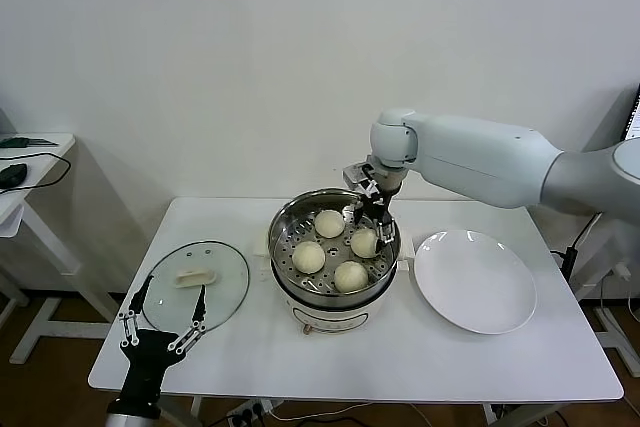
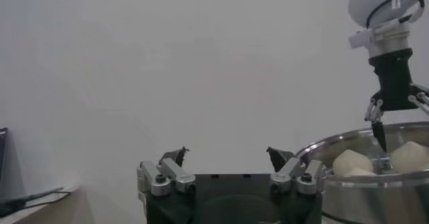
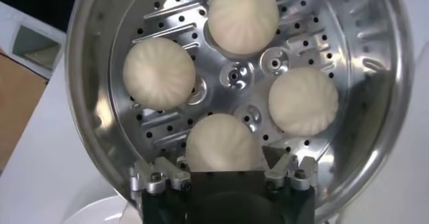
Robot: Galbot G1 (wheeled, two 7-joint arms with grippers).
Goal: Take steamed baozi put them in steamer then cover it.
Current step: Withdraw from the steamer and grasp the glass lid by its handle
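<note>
All four steamed baozi (image 1: 330, 244) are seated in the steamer (image 1: 284, 235). The right gripper (image 1: 371, 215) is spread wide above one, holding nothing. Covering is judged next: the cover (image 1: 225, 292) lies left, beside the wide, empty left gripper (image 1: 163, 311).

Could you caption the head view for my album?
Right gripper open above four baozi in the steamer; lid waits.

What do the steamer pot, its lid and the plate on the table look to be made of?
Steamer: polished metal, likely stainless steel, with mirror-like reflective walls and a perforated floor.
Lid: clear glass, since the table shows through it, with a metal-looking rim and a white, probably plastic, handle.
Plate: glossy white, ceramic or melamine; cannot tell which.
</note>
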